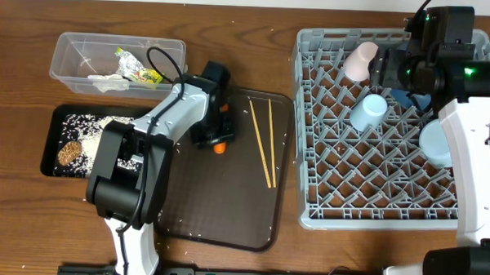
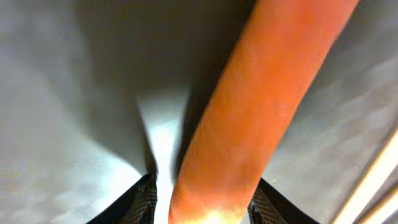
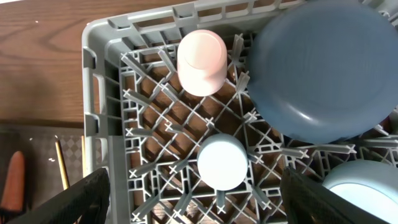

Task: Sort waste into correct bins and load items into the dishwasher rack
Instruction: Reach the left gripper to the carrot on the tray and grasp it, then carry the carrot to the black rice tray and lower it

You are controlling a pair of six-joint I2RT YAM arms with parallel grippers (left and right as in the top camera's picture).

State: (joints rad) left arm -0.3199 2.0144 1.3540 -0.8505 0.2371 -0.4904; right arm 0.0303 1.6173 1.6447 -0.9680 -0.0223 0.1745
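Carrot (image 2: pixel 267 112) fills left wrist view; overhead shows just tip.

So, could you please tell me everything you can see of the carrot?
The carrot is a smooth, plain orange stick, whole as far as shown, with no greens visible. It lies flat on the dark brown tray, left of the chopsticks. The left end effector is closing its fingers around one end; overhead, the arm hides most of it.
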